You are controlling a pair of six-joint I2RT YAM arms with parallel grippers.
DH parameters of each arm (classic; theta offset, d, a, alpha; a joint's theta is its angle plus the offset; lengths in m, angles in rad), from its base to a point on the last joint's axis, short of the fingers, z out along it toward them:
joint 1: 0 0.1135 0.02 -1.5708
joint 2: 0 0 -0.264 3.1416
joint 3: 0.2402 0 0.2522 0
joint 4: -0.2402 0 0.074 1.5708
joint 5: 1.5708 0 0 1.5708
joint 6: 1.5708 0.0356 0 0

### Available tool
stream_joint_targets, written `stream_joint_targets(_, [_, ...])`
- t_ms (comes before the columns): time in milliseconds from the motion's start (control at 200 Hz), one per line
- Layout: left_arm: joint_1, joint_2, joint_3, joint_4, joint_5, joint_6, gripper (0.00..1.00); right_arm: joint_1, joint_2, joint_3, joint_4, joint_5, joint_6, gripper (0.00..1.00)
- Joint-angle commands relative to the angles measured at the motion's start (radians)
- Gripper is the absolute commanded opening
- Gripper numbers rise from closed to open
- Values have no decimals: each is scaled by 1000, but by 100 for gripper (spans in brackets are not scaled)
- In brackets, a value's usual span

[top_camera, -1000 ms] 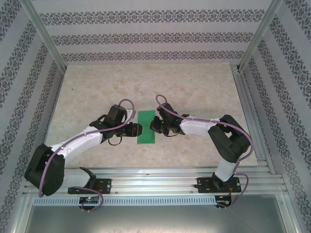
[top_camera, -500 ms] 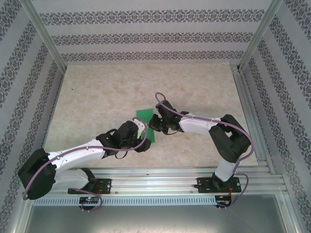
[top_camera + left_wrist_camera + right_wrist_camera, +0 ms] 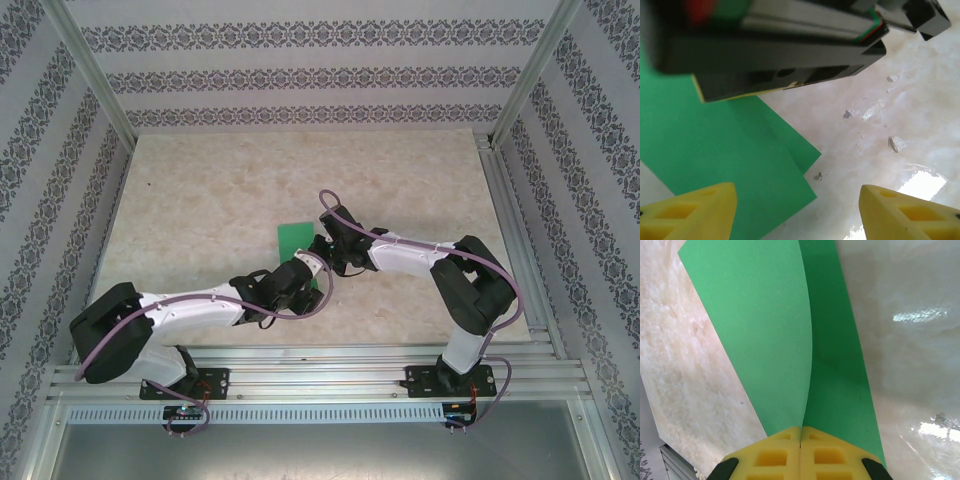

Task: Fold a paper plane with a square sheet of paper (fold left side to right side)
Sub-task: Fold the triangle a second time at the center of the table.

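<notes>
The square sheet of paper [image 3: 293,240] lies mid-surface [image 3: 200,190], between the two claws, bright green and doubled over. The right wrist view shows two layers. The upper flap bows up off the lower one, so the crease is not pressed flat, and in the left wrist view the layer edges sit offset at the near corner.

The right claw [image 3: 800,437] has its yellow pads pressed together, clamped on the upper flap's edge, with the lower layer beneath. The left claw [image 3: 797,215] has its fingers well apart and holds nothing. It hovers just over the paper's near corner, with one fingertip [image 3: 690,210] above the green and the other above bare surface.

Handling, as a judgement:
- **Weight and stiffness:** The sheet looks thin, very light and floppy, with no stiffness beyond what the fold gives it.
- **Sliding:** It will likely skate on the glossy surface if pushed without a hold-down.
- **Marking:** It dents or creases wherever it is pinched, so a stray pinch would mark the plane.
- **Tearing:** It could tear if both claws pull opposite ways.

Best hold is at an edge or corner, never mid-sheet, since there is nothing to get under there. Pinch both layers together near the free edge, shallow bite. For the left claw the exposed near corner is the obvious spot. The right claw's clamp serves as the anchor while the flap gets pressed down.
</notes>
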Motion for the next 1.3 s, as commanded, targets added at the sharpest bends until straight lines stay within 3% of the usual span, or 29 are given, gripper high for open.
stream_joint_targets(0, [-26, 37, 57, 13, -100, 17, 64, -9, 12, 21, -8, -11, -19, 0])
stream_joint_targets(290, [-32, 75, 84, -33, -166, 7, 32, -8, 17, 16, -1, -17, -22, 0])
stream_joint_targets(610, [-32, 69, 79, -40, -115, 10, 3, -9, 6, 16, -8, -10, -41, 7])
stream_joint_targets(854, [-12, 47, 68, -40, -77, -15, 0, -34, -41, -6, -11, -6, -71, 27])
stream_joint_targets(1029, [63, -4, 16, -22, -4, -58, 0, -82, -115, -70, 5, 1, -95, 40])
stream_joint_targets(1299, [196, -50, -41, 33, 158, -74, 0, -166, -264, -170, 15, 25, -180, 39])
